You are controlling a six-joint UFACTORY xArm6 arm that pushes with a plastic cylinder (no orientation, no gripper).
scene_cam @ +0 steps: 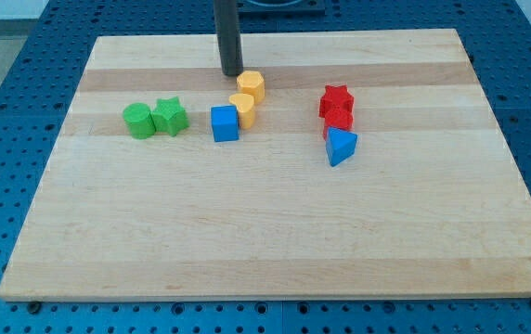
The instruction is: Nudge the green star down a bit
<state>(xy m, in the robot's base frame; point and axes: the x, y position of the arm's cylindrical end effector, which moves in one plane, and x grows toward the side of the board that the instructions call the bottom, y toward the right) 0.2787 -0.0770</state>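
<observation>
The green star (170,117) lies on the wooden board at the view's left, touching a green round block (138,121) on its left side. My tip (232,73) stands near the view's top centre, up and to the right of the green star and well apart from it. It is just left of the upper yellow block (252,85).
A second yellow block (243,109) sits beside a blue cube (225,123) below my tip. At the right, a red star (336,98), a red block (339,119) and a blue triangular block (341,147) form a column. The board's top edge (275,35) lies behind the rod.
</observation>
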